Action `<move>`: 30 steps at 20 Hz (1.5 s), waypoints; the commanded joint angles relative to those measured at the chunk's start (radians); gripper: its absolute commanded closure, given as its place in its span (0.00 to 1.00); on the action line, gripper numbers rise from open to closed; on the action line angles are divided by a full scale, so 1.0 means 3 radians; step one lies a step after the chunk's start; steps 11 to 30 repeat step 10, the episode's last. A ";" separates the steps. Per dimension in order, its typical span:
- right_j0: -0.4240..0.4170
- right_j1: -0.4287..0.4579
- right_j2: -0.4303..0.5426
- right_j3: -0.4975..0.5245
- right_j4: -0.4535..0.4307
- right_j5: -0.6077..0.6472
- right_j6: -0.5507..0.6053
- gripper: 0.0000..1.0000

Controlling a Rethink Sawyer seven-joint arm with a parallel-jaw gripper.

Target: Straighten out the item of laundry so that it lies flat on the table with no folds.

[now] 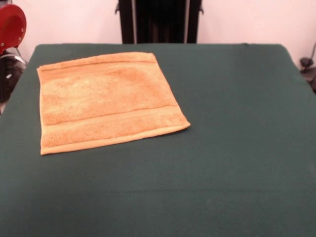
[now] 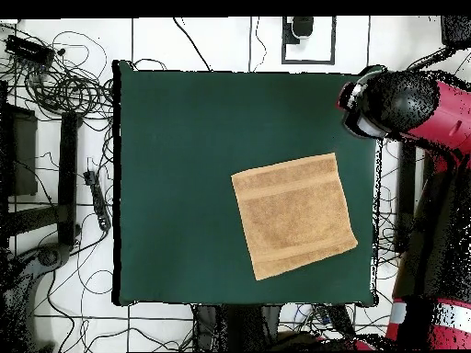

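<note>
Terry cloth: the yellow-orange towel point(image 1: 106, 101) lies spread open on the dark green table point(image 1: 232, 148), a single layer as far as I can see, hems and woven bands showing along two opposite ends.

Where the towel is: in the front view it sits toward the left and far part of the tabletop; from overhead the towel point(image 2: 293, 214) is near the right edge of the table point(image 2: 175, 165), turned a little askew to the table's sides.

Folds: none that I can make out; all four corners show and the edges run straight. The near right corner looks very slightly frayed or lifted, too small to be sure.

Arm: the red and black Sawyer arm point(image 2: 414, 106) is drawn off past the table's right edge in the overhead view, its rounded end beyond the towel's upper right corner, apart from the cloth.

Gripper: it is above the table and has hold of nothing, but I cannot tell how it stands, open or closed; no fingertips show clearly in either view. Nothing appears to hang from the arm.

Key relation: seen from overhead, the towel lies down and to the left of the arm's end, its banded ends running roughly along the table's long way.

What each view adds: overhead shows the towel's skew and the arm beside the table; the front view shows only a red part point(image 1: 11, 24) at the upper left edge, but gives the flatness of the nap better.

Judgement: the task looks as good as done.
</note>
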 commanded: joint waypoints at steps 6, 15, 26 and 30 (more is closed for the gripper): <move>0.0130 0.0129 0.0261 0.0655 0.0021 0.0047 -0.0114 0.00; 0.0129 0.0132 0.0282 0.0666 0.0011 0.0029 -0.0161 0.00; 0.0129 0.0132 0.0282 0.0666 0.0011 0.0029 -0.0161 0.00; 0.0129 0.0132 0.0282 0.0666 0.0011 0.0029 -0.0161 0.00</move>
